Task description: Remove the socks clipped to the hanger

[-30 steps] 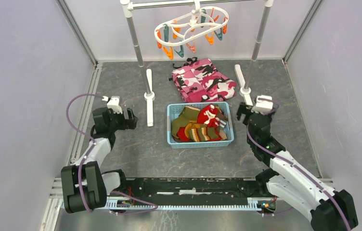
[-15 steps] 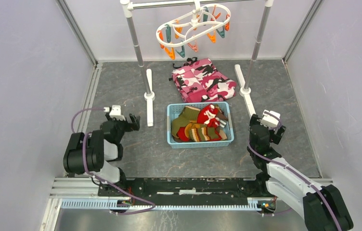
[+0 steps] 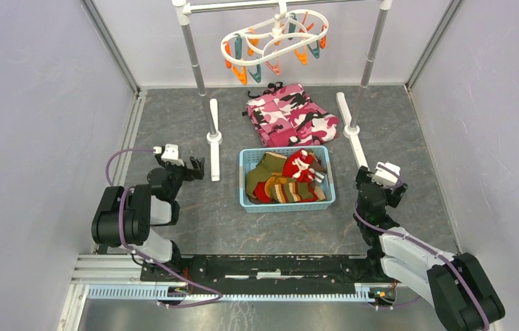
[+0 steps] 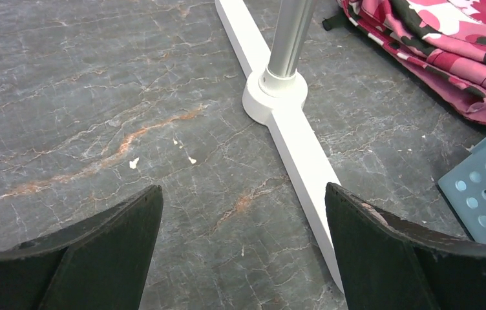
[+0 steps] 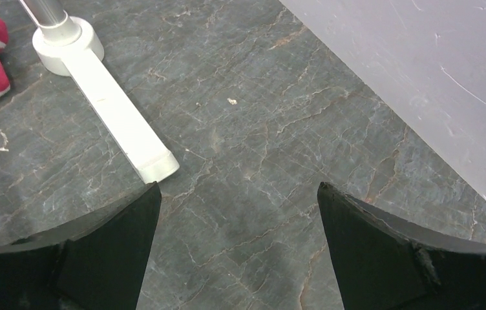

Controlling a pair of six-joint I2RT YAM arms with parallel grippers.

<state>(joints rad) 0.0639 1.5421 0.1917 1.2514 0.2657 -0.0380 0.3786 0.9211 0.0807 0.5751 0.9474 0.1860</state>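
The white hanger (image 3: 274, 34) hangs by its hook from the rail at the top, its orange and teal clips holding nothing. The socks (image 3: 286, 178), olive, red, brown and striped, lie piled in a blue basket (image 3: 246, 196) at the table's middle. My left gripper (image 3: 197, 168) is open and empty, low over the table left of the basket, beside the stand's white foot (image 4: 298, 155). My right gripper (image 3: 361, 176) is open and empty, low over the table right of the basket. In the wrist views both pairs of fingers (image 4: 105, 252) (image 5: 382, 252) stand wide apart over bare grey table.
A metal rail stand with two white feet (image 3: 214, 138) (image 3: 348, 129) spans the back. A pink camouflage cloth (image 3: 291, 116) lies between the feet behind the basket, its edge in the left wrist view (image 4: 447, 45). Grey walls (image 5: 434, 71) close in both sides.
Both arms have moved. The left gripper ended slightly further right; the right gripper came down and back. The hanger swings slightly.
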